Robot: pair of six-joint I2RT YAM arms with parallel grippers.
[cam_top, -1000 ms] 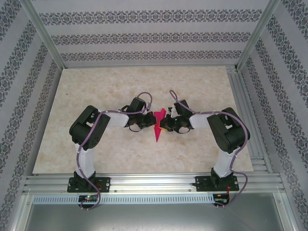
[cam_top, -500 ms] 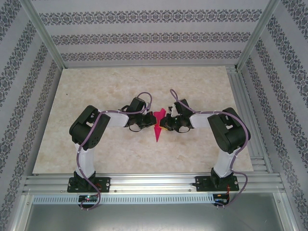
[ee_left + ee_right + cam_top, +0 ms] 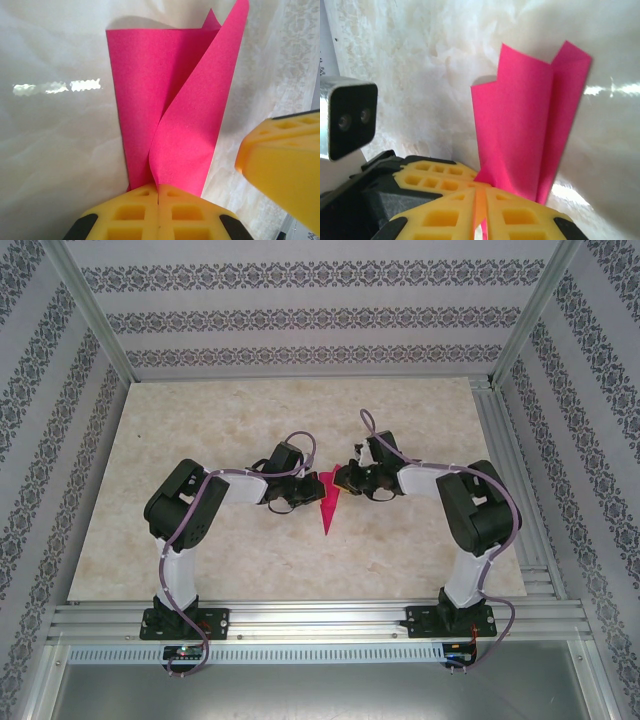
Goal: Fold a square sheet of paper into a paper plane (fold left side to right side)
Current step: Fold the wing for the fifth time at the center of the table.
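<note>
the paper (image 3: 328, 502) is lying as a pink pointed wedge on the bench (image 3: 200, 420), sitting between the left jaws and the right jaws. its wide end is pointing away from the arm bases, and its tip is reaching past both sets of jaws toward the bases.

in the left wrist view the paper (image 3: 165, 90) is spreading out ahead of the left jaws. one layer is resting flat on the bench (image 3: 50, 150), and a second flap is rising and curling over to the right. the left jaws are clenching the narrow end, with their yellow fingers (image 3: 130, 217) pressing together on it. to the right of them a yellow finger (image 3: 285, 160) of the right jaws is showing, with a strip of bench between it and the paper's edge.

in the right wrist view the paper (image 3: 530, 125) is fanning out ahead of the right jaws in two creased panels. the right jaws are above it, and a pink sliver is showing between their slightly open fingers (image 3: 445, 220). a dark box with two small lenses (image 3: 350, 117) is sitting to the left of the right jaws.

patterned walls (image 3: 320, 320) are standing around the bench, and the arms are rising from a metal rail (image 3: 320, 625) at its near edge.
</note>
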